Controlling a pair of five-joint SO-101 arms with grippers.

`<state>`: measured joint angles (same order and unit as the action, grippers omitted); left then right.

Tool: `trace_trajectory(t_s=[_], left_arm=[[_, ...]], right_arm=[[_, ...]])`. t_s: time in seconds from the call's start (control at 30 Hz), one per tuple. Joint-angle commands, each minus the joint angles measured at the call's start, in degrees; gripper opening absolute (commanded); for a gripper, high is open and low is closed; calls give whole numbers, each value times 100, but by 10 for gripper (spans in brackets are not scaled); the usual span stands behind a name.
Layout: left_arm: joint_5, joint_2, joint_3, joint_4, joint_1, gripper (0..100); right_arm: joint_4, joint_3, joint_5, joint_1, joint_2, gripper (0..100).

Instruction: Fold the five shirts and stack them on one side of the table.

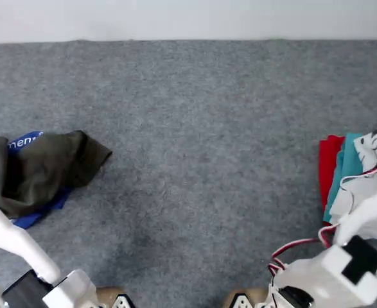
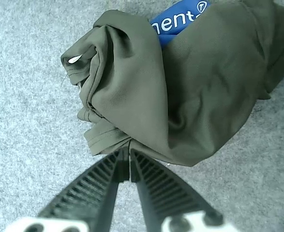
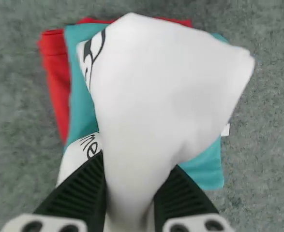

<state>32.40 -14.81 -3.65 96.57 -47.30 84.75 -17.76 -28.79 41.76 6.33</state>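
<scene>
The left claw is all but closed, with a thin slit between its black ribbed fingers. Its tips hover above the near hem of the olive shirt. That shirt is a crumpled, unfolded heap, creased into deep rolls, with one edge turned over to show a small white tag. It lies on top of the blue shirt, which sticks out on the far side and carries white print. In the high view both sit at the left of the grey table, and blue cloth also shows under the near edge of the olive heap.

The right claw is nearly shut on a thick fold of the white shirt, which fills the space between the two fingers. The white shirt bulges up in a loose, rounded mass with black print along one side. It lies over the teal shirt, which is folded flat on the red shirt, also folded. This stack sits at the right edge of the table, with red and teal showing as strips along its left side.
</scene>
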Motion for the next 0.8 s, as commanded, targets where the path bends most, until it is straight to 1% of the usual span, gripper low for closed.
trace_trajectory(t_s=[0.0, 0.13, 0.17, 0.23, 0.33, 0.37, 0.4, 0.5, 0.67, 0.7, 0.77], left_arm=[[53, -149, -31, -79, 35, 15], [53, -149, -31, -70, 35, 15], [53, -149, -31, -70, 35, 15], [44, -149, -31, -70, 35, 15], [44, -149, -31, -70, 35, 15], [44, -149, -31, -70, 35, 15], [44, -149, -31, -70, 35, 15], [44, -149, -31, -70, 35, 15], [44, -149, -22, -70, 35, 15], [44, -149, -22, -70, 35, 15], [44, -149, -22, -70, 35, 15]], right_arm=[[-514, -44, -290, 207, 338, 13], [-1156, -70, -1029, 330, 804, 21], [-1288, -70, -1178, 330, 892, 41], [-1446, -79, -1292, 347, 980, 126], [-1516, -79, -1301, 338, 998, 292], [-1508, -79, -1301, 338, 980, 333], [-1473, -114, -1301, 338, 954, 352], [-1305, -255, -1178, 338, 743, 354], [-646, -360, -1143, 303, 382, 349], [-479, -343, -1143, 268, 356, 334], [-92, -325, -1143, 233, 356, 268]])
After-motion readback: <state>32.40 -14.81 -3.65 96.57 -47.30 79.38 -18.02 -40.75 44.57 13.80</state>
